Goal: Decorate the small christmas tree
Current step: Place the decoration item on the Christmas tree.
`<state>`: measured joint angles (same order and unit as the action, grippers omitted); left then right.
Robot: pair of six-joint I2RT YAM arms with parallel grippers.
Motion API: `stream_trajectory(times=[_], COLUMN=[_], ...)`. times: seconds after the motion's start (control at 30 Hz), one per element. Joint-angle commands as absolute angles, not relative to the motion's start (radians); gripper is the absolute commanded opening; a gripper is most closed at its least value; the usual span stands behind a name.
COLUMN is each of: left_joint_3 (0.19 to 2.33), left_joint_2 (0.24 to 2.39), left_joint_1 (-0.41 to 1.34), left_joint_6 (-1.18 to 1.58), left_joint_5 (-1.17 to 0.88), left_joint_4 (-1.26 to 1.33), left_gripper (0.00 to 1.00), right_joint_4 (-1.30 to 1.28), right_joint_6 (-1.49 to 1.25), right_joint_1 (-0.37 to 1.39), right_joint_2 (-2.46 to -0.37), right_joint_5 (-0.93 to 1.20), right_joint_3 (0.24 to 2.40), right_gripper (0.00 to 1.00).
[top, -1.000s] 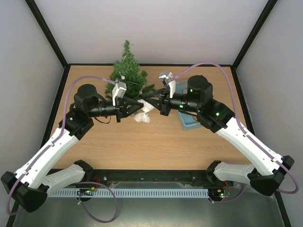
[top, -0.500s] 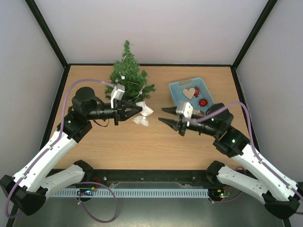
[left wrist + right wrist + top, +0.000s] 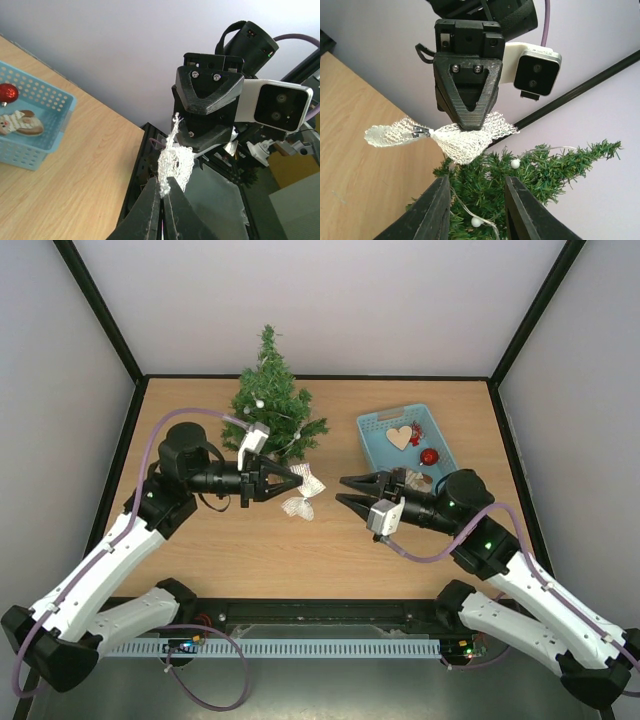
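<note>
Wooden table (image 3: pixel 330 550) inside pale walls carries the small christmas tree (image 3: pixel 270 400) upright at its far edge, left of centre. Just in front of the tree, the left tool (image 3: pixel 298 480) is clenched on a white mesh bow (image 3: pixel 305 492). Facing it, the right tool (image 3: pixel 345 492) has its jaws apart and empty, near a blue basket (image 3: pixel 388 415) holding ornaments, a heart (image 3: pixel 400 436) and a red ball (image 3: pixel 429 456) among them.
</note>
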<state>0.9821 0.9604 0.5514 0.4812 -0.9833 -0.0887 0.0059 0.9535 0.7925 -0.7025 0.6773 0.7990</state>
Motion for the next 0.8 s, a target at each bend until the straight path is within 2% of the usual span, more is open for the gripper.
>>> stream_trajectory(times=[0.0, 0.77], left_joint_3=[1.010, 1.011], left_joint_2=[0.970, 1.000], left_joint_1=[0.556, 0.557], left_joint_6=[0.539, 0.561], left_joint_5=[-1.045, -1.071], left_joint_4=[-0.066, -0.083], left_gripper=[0.02, 0.02], right_joint_4=[0.019, 0.055], right_joint_6=[1.134, 1.221], right_joint_1=[0.799, 0.866], right_joint_2=[-0.724, -0.788], right_joint_5=[0.679, 0.618], right_joint_3=[0.829, 0.829], right_gripper=[0.29, 0.28])
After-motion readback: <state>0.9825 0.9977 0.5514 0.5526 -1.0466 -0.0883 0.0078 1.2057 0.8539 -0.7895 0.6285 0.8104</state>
